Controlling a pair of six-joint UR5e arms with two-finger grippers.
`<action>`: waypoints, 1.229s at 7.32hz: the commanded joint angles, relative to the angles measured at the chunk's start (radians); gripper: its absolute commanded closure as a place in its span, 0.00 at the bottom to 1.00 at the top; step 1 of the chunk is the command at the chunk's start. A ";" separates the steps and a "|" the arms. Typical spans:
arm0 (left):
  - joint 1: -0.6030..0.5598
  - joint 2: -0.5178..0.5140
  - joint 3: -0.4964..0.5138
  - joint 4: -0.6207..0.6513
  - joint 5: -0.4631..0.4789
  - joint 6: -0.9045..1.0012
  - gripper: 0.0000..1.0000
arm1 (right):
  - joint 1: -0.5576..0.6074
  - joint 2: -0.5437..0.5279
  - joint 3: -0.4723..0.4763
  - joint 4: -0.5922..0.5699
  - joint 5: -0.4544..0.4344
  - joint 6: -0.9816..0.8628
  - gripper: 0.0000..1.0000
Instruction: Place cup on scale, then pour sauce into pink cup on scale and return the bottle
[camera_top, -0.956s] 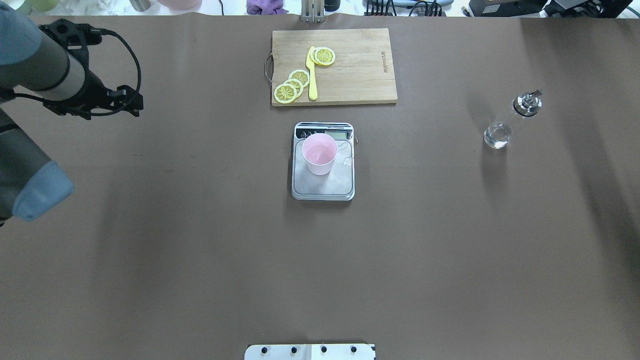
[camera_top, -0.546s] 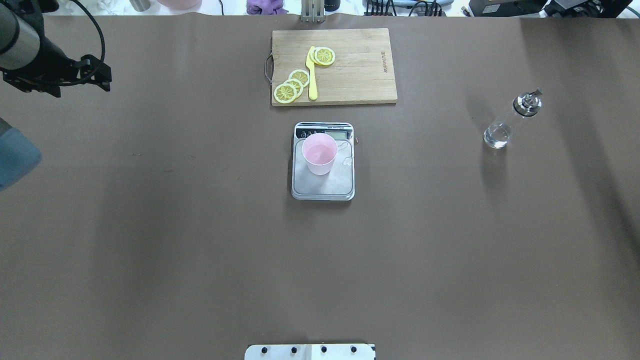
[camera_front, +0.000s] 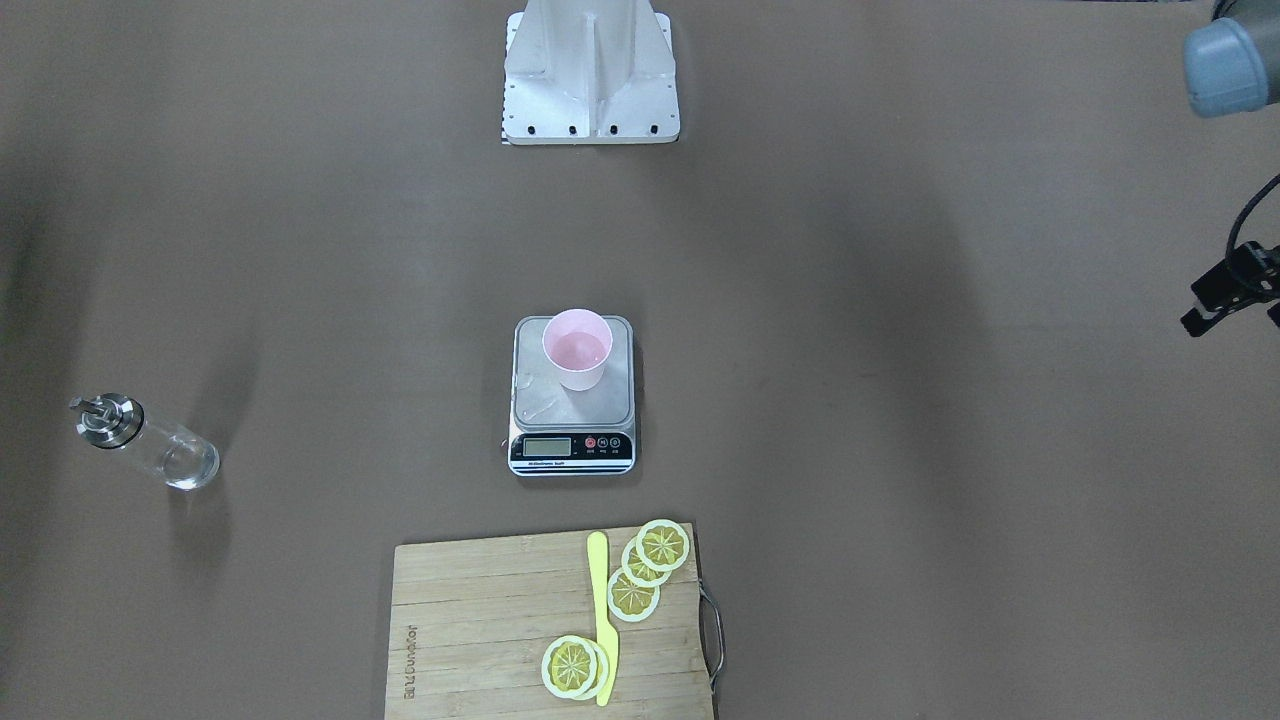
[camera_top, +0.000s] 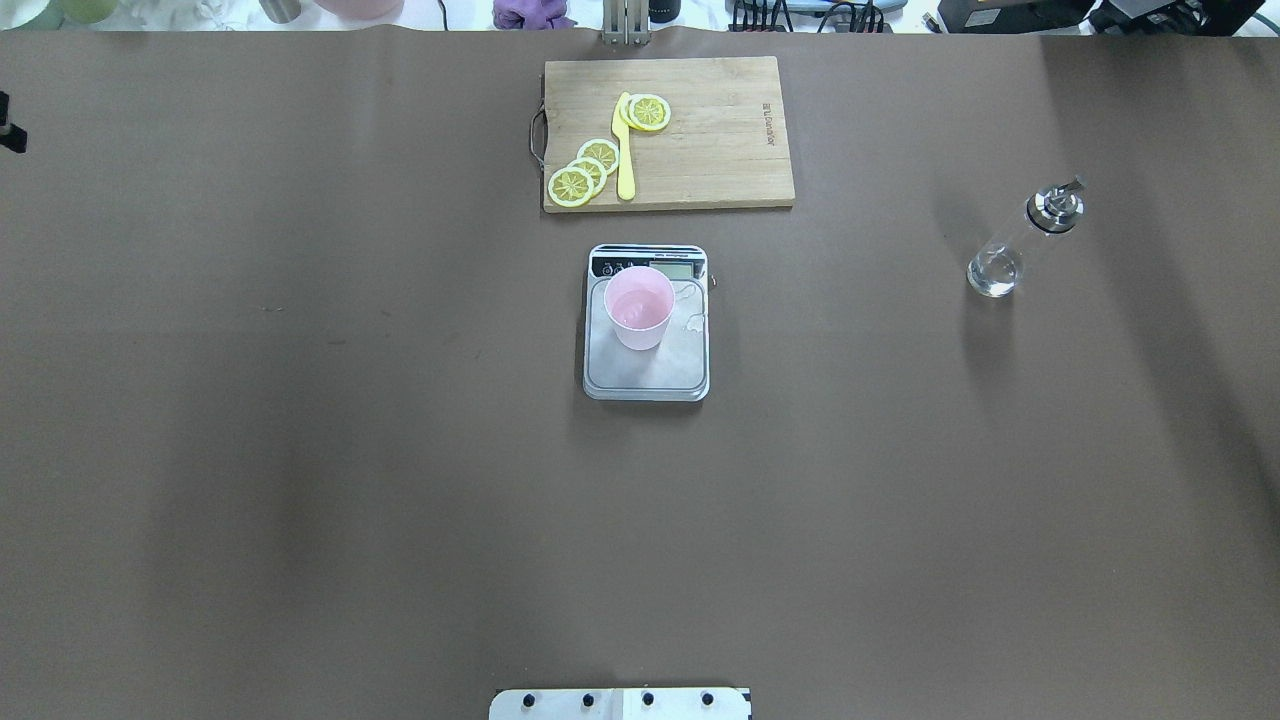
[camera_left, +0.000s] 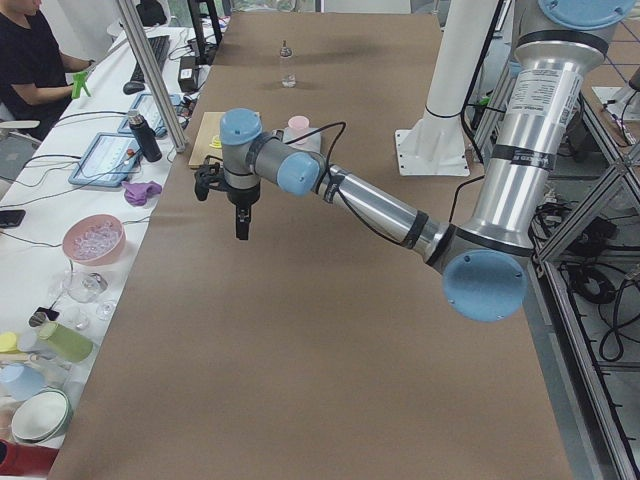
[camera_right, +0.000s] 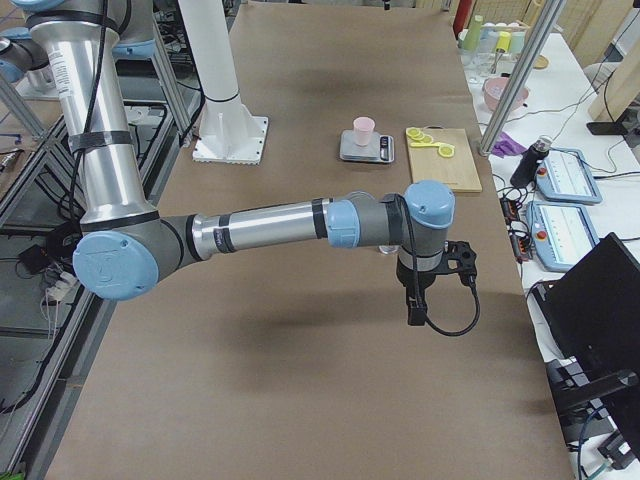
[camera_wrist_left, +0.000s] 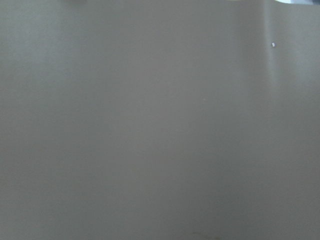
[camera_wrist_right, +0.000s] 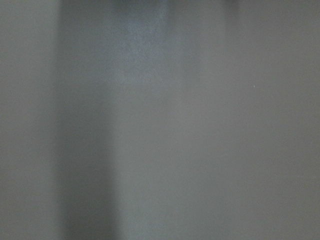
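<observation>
The pink cup (camera_top: 638, 305) stands upright on the scale (camera_top: 646, 378) at the table's middle, clear of the display; it also shows in the front view (camera_front: 577, 347) on the scale (camera_front: 540, 402). The clear bottle (camera_top: 1012, 248) with a silver pourer cap stands alone on the table on my right side, and in the front view (camera_front: 152, 446). My left gripper (camera_left: 243, 222) hangs fingers down over the table's left end, far from the cup. My right gripper (camera_right: 415, 308) hangs over the table's right end. The left one is open; I cannot tell if the right one is open or shut. Both wrist views show only bare table.
A wooden cutting board (camera_top: 715, 150) with lemon slices (camera_top: 585, 170) and a yellow knife (camera_top: 624, 150) lies just beyond the scale. The robot's base plate (camera_top: 620, 703) is at the near edge. Desks with bowls, bottles and a seated person (camera_left: 30, 60) line the far side.
My left arm has swung away to the left and out of the overhead view; only a black bit remains at the left edge. Cup, scale and bottle have not moved.
</observation>
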 joint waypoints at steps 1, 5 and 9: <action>-0.084 0.092 0.012 0.089 -0.035 0.327 0.02 | -0.002 -0.071 0.018 -0.045 0.030 0.000 0.00; -0.202 0.220 0.052 0.154 -0.043 0.504 0.02 | -0.037 -0.144 0.012 -0.008 0.113 0.012 0.00; -0.203 0.264 0.083 0.150 -0.041 0.505 0.02 | -0.048 -0.138 0.005 -0.006 0.141 0.012 0.00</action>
